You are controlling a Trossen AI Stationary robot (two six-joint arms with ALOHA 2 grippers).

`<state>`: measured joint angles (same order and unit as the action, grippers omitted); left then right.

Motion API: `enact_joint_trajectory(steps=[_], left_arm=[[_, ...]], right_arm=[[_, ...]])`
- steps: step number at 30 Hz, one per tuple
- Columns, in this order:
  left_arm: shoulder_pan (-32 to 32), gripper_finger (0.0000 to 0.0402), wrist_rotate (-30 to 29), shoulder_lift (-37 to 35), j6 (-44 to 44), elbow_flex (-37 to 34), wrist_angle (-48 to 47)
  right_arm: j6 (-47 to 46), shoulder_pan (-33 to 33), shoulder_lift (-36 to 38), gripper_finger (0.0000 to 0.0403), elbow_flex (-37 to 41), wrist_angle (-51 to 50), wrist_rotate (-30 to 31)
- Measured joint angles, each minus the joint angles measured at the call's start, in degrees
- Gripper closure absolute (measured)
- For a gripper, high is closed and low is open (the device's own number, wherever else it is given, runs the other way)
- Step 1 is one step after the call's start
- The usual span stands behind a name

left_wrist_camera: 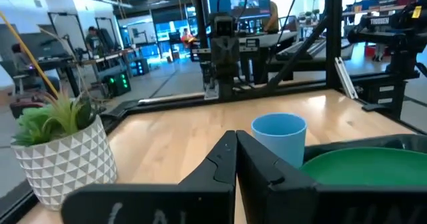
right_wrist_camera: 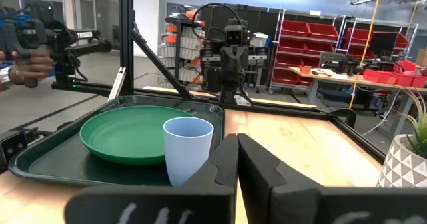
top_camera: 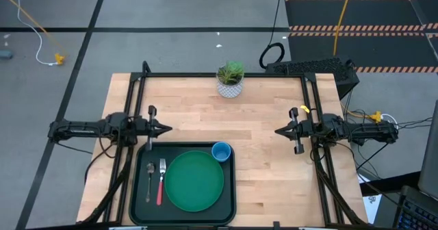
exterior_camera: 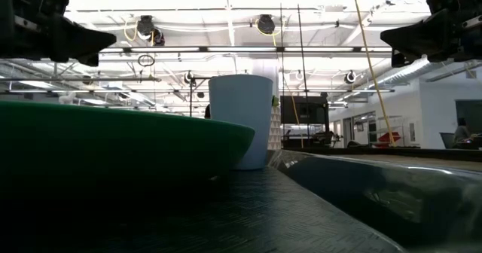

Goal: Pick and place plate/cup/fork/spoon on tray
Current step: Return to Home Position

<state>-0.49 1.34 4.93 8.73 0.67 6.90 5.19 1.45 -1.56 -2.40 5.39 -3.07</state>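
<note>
The tray (top_camera: 140, 213) holds the plate (top_camera: 195, 182), the cup (top_camera: 221, 151) in the corner beside it, and the spoon (top_camera: 150, 182) left of the fork (top_camera: 161, 182). The two lie parallel, heads toward the plant pot (top_camera: 230, 86). Left jaws and right jaws hover at opposite counter (top_camera: 260, 107) sides, pressed together, empty.

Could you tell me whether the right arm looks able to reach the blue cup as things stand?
Probably yes: the cup stands in the tray's corner nearest the right hand, with only bare tabletop between them.
</note>
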Motion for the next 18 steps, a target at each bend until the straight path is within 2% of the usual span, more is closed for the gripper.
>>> enact_joint_trajectory(steps=[9,18], left_arm=[[-0.2,0.0398,0.1,-4.3,0.1,5.3,-9.4],[-0.2,0.0399,0.1,-4.8,-1.8,2.2,-7.1]], right_arm=[[0.0,0.0,0.0,0.0403,0.0,0.0,0.0],[0.0,0.0,0.0,0.0403,0.0,0.0,0.0]])
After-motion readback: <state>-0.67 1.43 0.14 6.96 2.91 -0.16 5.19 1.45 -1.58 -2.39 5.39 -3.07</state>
